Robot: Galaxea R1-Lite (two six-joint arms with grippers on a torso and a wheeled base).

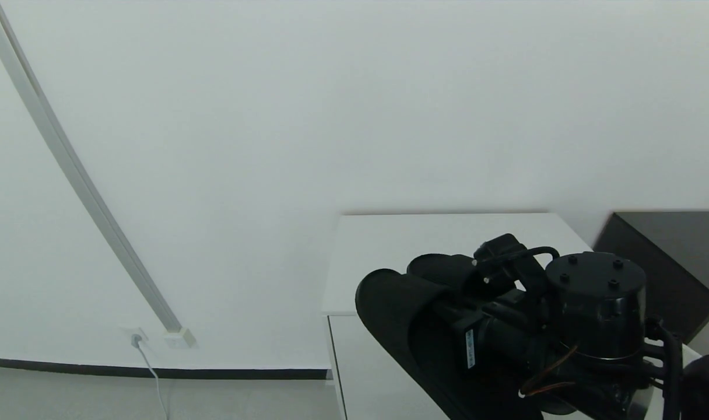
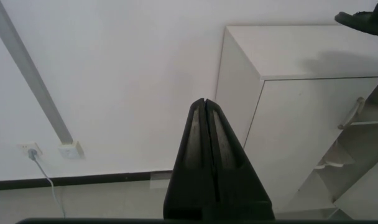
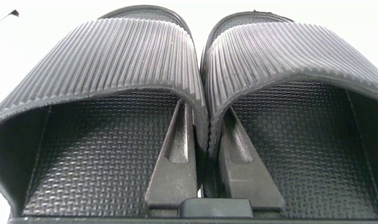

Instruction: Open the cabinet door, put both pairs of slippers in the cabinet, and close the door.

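The right jaws are clamped on a pair of black slippers [image 3: 114, 68]. One finger [image 3: 173, 162] sits inside each shoe, and the two adjoining inner walls are pinched tight between them. The slippers are rubbery slides with broad, finely ribbed straps and footbeds stamped in a small diamond grid. They are held side by side in the air above the flat top of the cabinet [image 1: 448, 233]. The cabinet is a plain white box with smooth panels and square edges, standing just under and beyond the right jaws. Its front carries a slim bar handle [image 2: 350, 115], and beside that panel white shelves [image 2: 338, 163] show inside. The left jaws are pressed fully together with nothing between them, two dark ridged blades meeting in a thin seam. The cabinet is ahead of them and well apart. Off to the left of both jaws, a pale conduit strip [image 1: 69, 157] slants down the bare white wall to a small junction box [image 1: 179, 338]. Beside the box is a socket [image 1: 136, 337] with a white cable [image 1: 155, 379] hanging toward the black skirting [image 1: 156, 371]. To the right of the right jaws, past the cabinet, stands a dark, matte block of furniture [image 1: 669, 262]. A small pale sticker [image 1: 470, 348] on the right arm is too small to read.
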